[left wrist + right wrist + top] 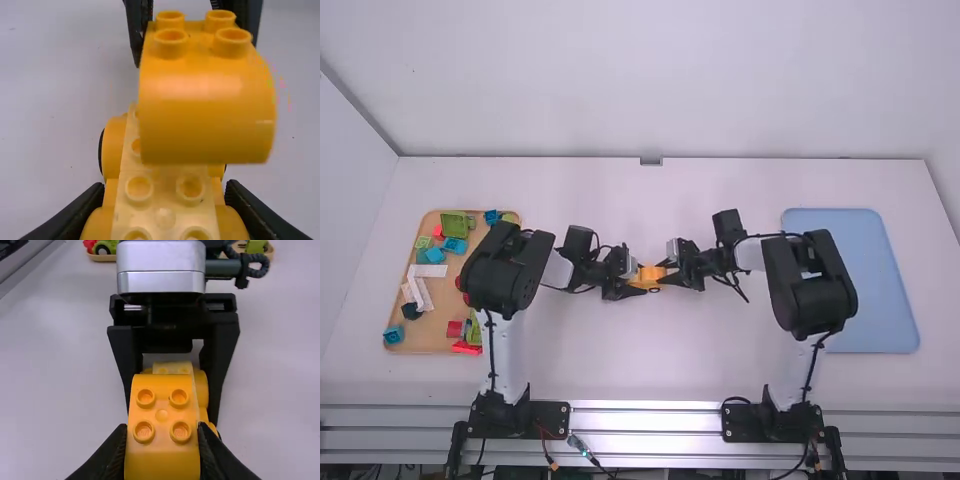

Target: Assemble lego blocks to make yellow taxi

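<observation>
Left hand (638, 282) clamped on wheeled base (165, 218); right hand (667, 273) gripping rounded yellow block (162, 415) over it.

High view: bright, even light lies over the white table (650, 385), with faint, soft shadows and white glare along the metal rail (645, 421); left wrist view: soft sheen on the yellow block (205, 110).
</observation>
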`<state>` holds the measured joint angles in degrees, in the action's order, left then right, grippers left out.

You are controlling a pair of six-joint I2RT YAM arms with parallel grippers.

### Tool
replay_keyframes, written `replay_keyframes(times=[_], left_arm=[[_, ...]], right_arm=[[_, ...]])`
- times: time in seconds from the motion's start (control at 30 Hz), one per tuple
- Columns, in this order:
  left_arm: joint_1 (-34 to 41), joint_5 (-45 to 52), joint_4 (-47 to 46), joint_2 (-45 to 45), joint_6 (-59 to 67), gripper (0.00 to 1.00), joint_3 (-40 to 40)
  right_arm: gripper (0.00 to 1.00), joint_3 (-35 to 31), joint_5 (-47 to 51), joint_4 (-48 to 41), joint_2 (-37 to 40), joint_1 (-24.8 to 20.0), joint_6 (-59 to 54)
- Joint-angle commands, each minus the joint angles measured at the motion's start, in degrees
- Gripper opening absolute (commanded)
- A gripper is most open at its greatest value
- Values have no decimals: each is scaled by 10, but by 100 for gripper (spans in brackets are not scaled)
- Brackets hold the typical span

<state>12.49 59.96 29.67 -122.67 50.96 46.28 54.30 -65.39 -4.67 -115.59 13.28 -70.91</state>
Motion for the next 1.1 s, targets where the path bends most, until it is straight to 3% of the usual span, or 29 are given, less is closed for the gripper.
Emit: replay_keyframes(times=[0.0,0.33,1.07], left_arm=[[3,6,-2,-6,0,48,1],[3,6,-3,-6,-2,49,0],[7,8,-12,-6,-1,48,0]], right_arm=[[0,9,0,7,8,13,0],[0,8,60,43,-3,44,36],[0,-12,82,97,-9,44,69]])
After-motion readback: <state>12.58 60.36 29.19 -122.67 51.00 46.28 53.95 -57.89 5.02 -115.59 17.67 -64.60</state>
